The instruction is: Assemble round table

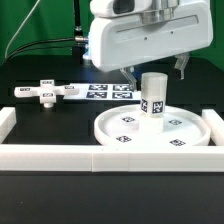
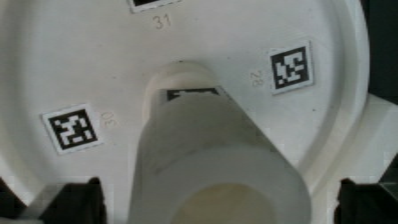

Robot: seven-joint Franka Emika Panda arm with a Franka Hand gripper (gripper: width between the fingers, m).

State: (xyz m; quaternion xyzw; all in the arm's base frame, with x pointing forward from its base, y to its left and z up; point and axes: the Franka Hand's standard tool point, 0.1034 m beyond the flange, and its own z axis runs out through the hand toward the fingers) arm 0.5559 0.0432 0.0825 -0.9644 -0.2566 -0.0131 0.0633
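Pincer hangs open around the top of the post, upright on the disc. Looks like the post-seating step; next, probably grip squarely and twist.

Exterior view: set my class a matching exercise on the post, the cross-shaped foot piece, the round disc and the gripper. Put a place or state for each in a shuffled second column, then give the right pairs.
1 post
2 foot piece
3 round disc
4 gripper

a lies apart from the others, at the exterior view's left
b hangs open above the post
c stands upright on the disc
d lies flat and carries the post

Pairs: 1-c, 2-a, 3-d, 4-b
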